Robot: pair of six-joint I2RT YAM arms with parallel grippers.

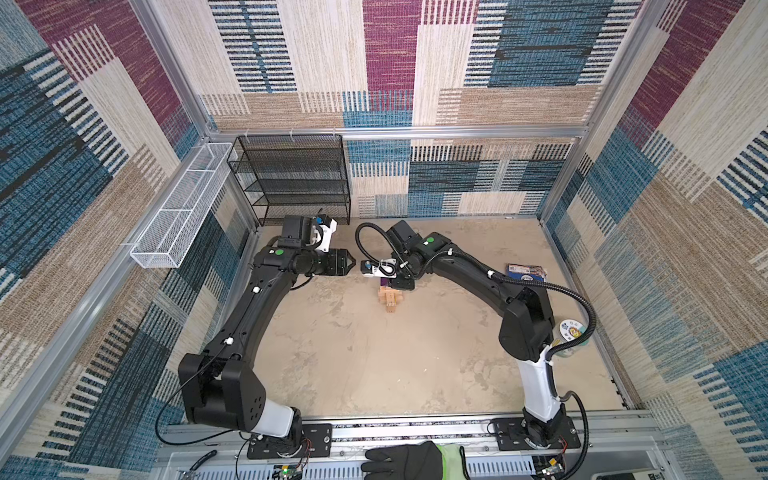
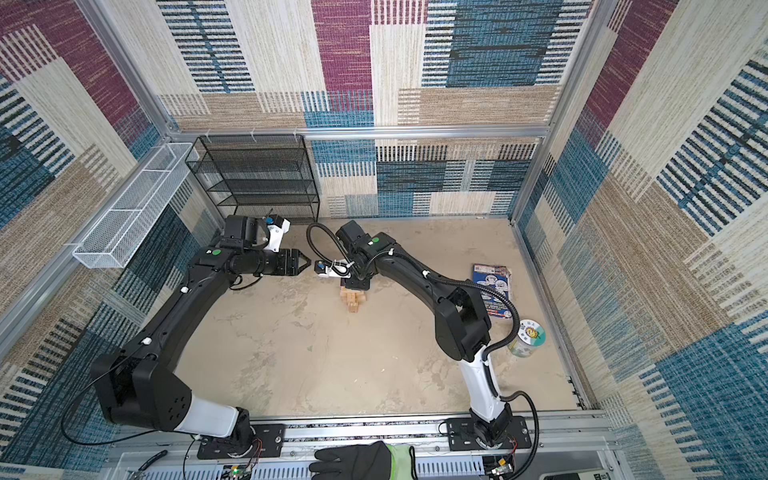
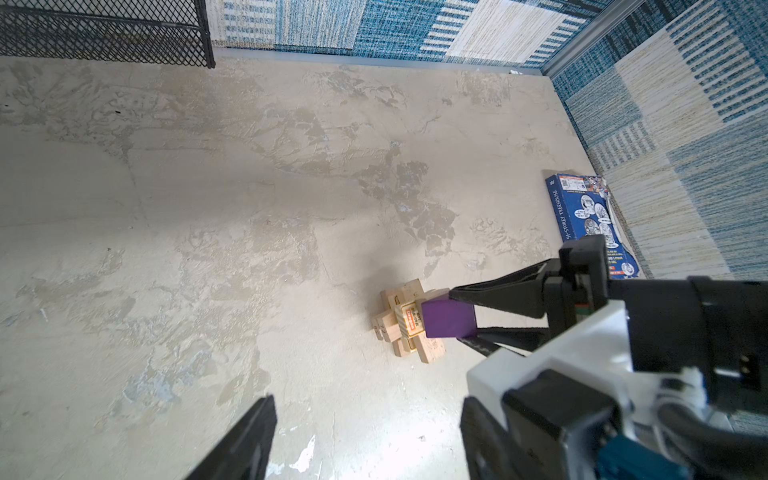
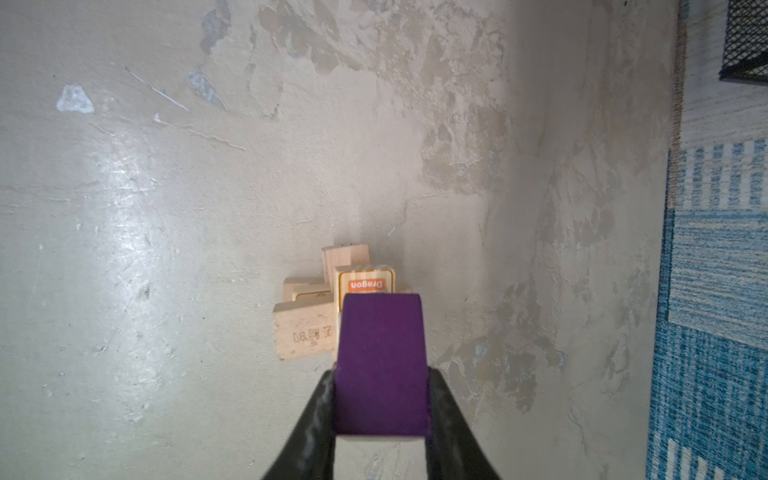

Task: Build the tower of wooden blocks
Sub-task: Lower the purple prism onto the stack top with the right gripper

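Your right gripper (image 4: pixel 382 374) clamps the purple wedge (image 4: pixel 380 332) just above the tower (image 4: pixel 305 332) (contact unclear), arm arched over it; your left gripper (image 1: pixel 350 263), jaws apart and empty, hovers near the tower.

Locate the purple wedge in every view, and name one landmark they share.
Top view: purple wedge is a small sliver at the tower's far end, mostly hidden.
Top view: same sliver, same place.
Left wrist: clamped in the right end effector, over the tower.
Right wrist: large in the foreground, between the fingers.
Shared landmark: the tower of tan blocks, right by the wedge in all four.
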